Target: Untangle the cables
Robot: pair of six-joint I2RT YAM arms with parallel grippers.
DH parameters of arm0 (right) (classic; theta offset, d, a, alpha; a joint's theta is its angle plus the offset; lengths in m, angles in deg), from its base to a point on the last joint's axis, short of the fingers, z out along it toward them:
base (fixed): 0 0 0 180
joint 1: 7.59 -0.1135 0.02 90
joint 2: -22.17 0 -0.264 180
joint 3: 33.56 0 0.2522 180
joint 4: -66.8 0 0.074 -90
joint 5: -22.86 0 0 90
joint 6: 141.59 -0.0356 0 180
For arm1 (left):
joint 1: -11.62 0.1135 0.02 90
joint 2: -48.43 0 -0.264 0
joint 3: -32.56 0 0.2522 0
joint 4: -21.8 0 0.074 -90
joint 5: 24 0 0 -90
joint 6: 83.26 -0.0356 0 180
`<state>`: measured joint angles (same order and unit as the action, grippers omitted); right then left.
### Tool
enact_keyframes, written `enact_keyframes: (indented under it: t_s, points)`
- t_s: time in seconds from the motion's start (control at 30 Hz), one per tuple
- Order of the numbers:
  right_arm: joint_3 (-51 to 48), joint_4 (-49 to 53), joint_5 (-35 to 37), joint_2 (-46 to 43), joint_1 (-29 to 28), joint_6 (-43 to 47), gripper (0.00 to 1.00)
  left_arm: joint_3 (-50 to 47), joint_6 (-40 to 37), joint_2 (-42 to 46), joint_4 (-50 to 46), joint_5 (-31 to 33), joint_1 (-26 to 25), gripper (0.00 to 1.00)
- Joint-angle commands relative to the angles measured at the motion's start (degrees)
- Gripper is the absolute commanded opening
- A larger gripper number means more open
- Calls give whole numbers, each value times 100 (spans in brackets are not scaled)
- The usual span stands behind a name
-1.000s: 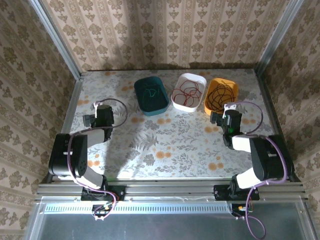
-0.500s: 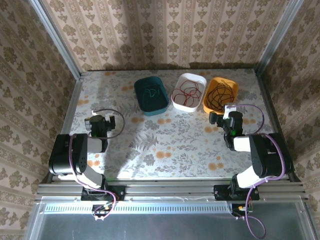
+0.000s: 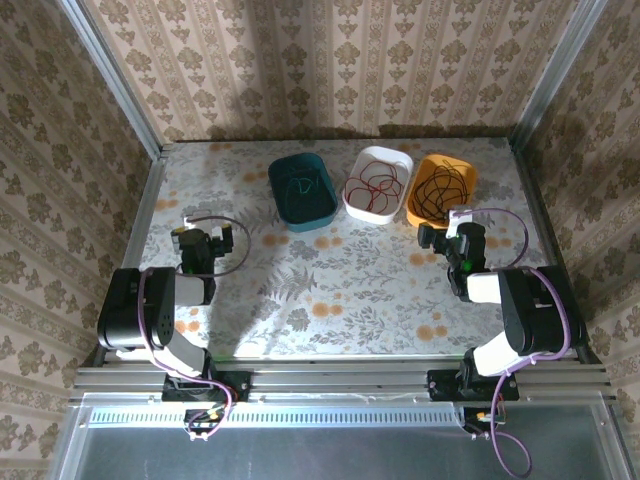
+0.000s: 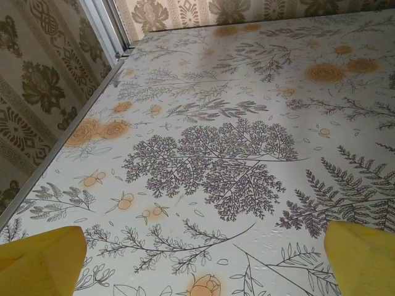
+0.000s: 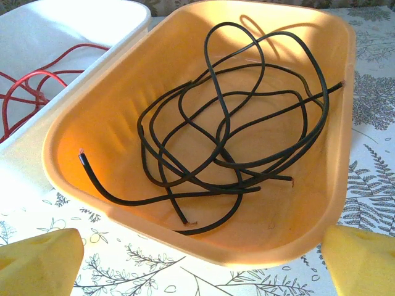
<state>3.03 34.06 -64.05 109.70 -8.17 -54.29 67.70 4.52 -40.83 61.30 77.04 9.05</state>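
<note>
Three tubs stand in a row at the far side of the flowered counter [image 3: 330,285], each holding cable of one colour. The black cables lie in loose loops inside the orange tub [image 5: 308,203], some of their cut ends free on its floor. The red cable [image 3: 375,182] is coiled in the white tub [image 3: 349,203], which touches the orange tub's left side. The green cable [image 3: 298,186], faint from above and possibly more than one strand, sits in the teal tub [image 3: 322,215], one place further left of the orange tub.

The right pincer [image 3: 447,227] hovers just on the near side of the orange tub, facing its rim, jaws wide apart and holding nothing. The left pincer [image 4: 203,254] hangs well to the left of the orange tub, beyond the teal one, over bare counter. Its yellow fingertips [image 4: 43,256] are likewise spread wide and empty.

Judged from this layout, the separating is done: the colours do not cross, and the step in hand looks like the close of the job, with both arms clear of the tubs. The next move would call for little more than drawing the arms home without clipping the orange tub's near rim. If the black loops are to be laid straight, the right pincer would need to reach over that rim and take one free end.
</note>
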Motion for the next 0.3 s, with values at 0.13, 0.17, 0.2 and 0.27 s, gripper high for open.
enact_keyframes:
  t_s: [0.13, 0.17, 0.2, 0.27]
  points:
    - [139, -89, -158, 39, 57, 68, 100, 15, -42, -31, 180, -94, 11, 100]
    - [116, -138, -175, 21, 54, 76, 100, 19, -42, -26, 177, -94, 11, 100]
    - [107, -149, -177, 19, 57, 77, 100, 15, -42, -30, 179, -95, 11, 100]
    - [87, -166, -190, 10, 58, 77, 100, 15, -42, -27, 185, -94, 13, 100]
